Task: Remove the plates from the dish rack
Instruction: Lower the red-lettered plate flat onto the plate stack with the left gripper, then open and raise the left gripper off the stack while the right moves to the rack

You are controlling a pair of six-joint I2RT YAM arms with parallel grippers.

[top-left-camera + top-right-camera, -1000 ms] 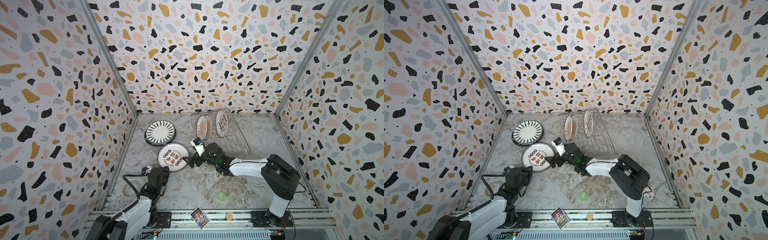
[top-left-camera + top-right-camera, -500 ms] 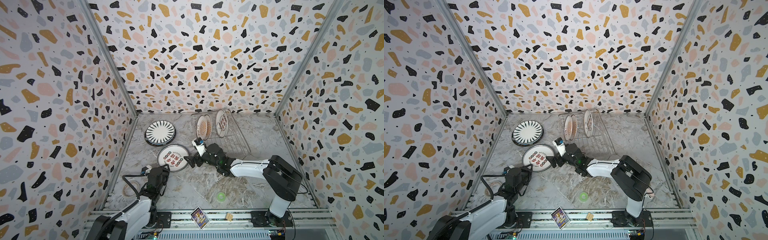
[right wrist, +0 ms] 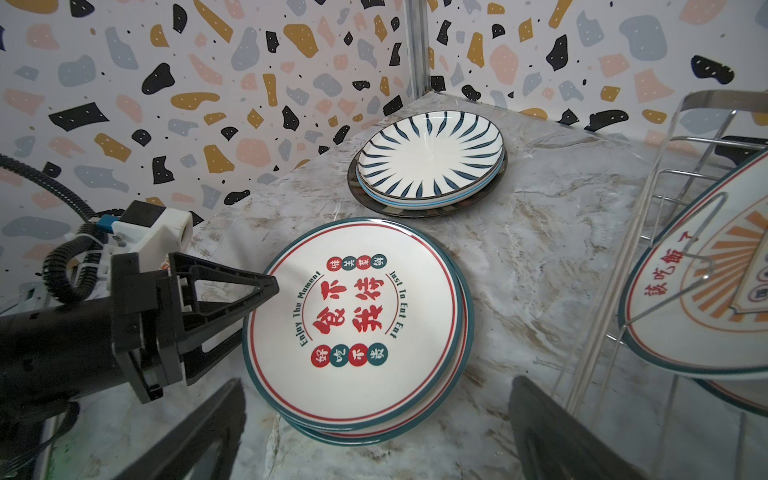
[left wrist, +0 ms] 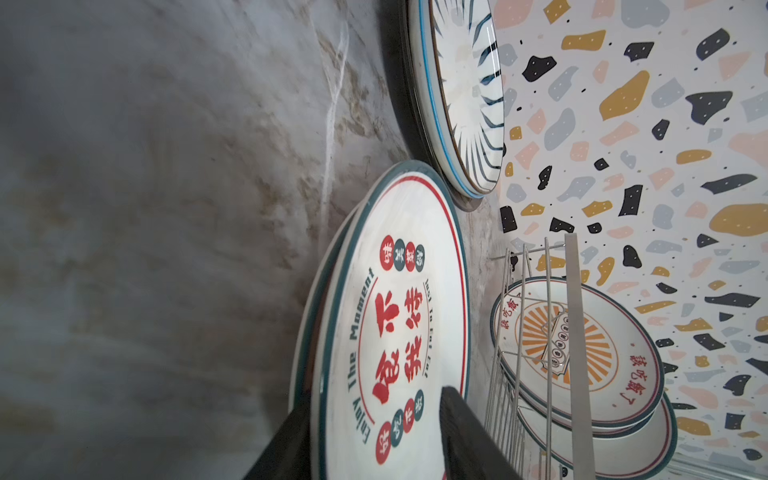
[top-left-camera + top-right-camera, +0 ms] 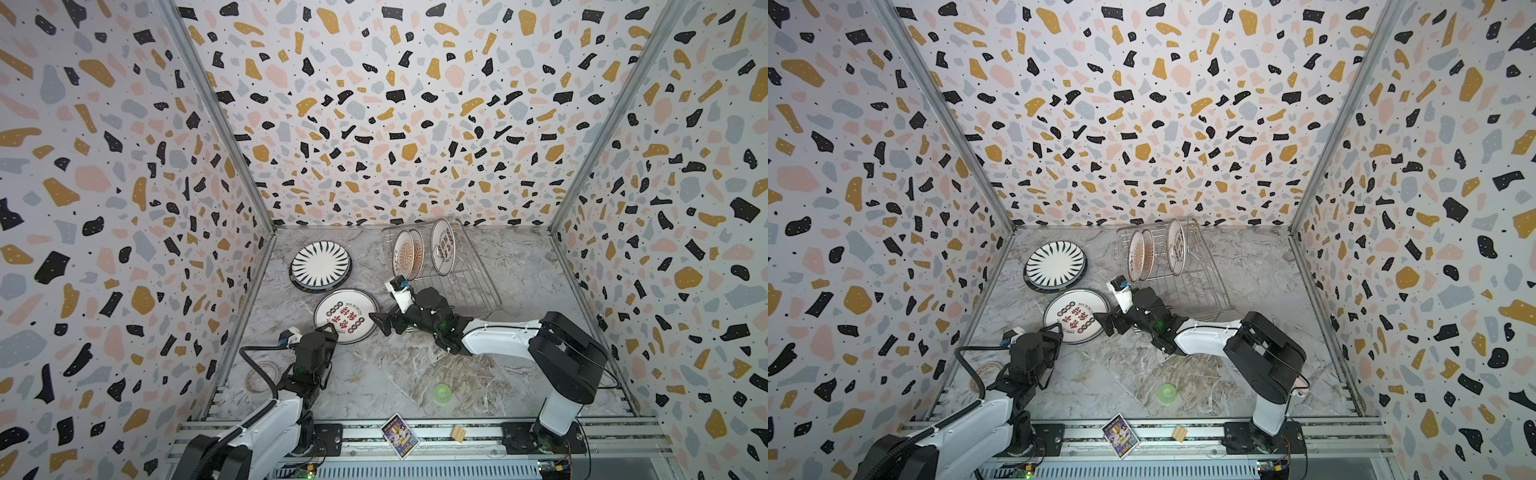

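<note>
Your right claw is nearer the plates.
Three stand on edge at the dish rack's far end, behind that wide-spread claw; your left claw gapes around the lettered plate beside the rack.

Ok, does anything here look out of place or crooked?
Mildly. The top lettered plate sits off-centre on the plates beneath it, so that stack is uneven. The dish rack stands at a slant to the back wall. A small green ring lies alone on the marble table, near the front.
</note>
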